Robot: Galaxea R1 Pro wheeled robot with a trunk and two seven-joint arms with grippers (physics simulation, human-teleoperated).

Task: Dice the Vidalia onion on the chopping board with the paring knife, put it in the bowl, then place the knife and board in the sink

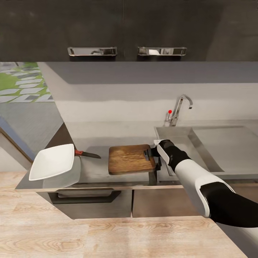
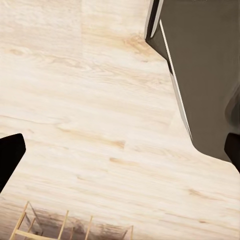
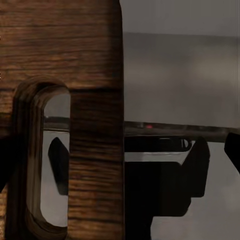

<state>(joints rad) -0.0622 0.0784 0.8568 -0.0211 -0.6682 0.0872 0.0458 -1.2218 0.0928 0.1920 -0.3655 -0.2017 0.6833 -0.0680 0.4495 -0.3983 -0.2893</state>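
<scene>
Pale wood floor [image 2: 90, 100], dark upper cabinets [image 1: 125, 28], two chrome cabinet handles [image 1: 92, 51], grey backsplash wall [image 1: 118, 100]

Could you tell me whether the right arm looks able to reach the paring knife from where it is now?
Probably not directly: the right gripper sits at the chopping board's handle end, and the paring knife lies beyond the board's far side, beside the bowl.
</scene>
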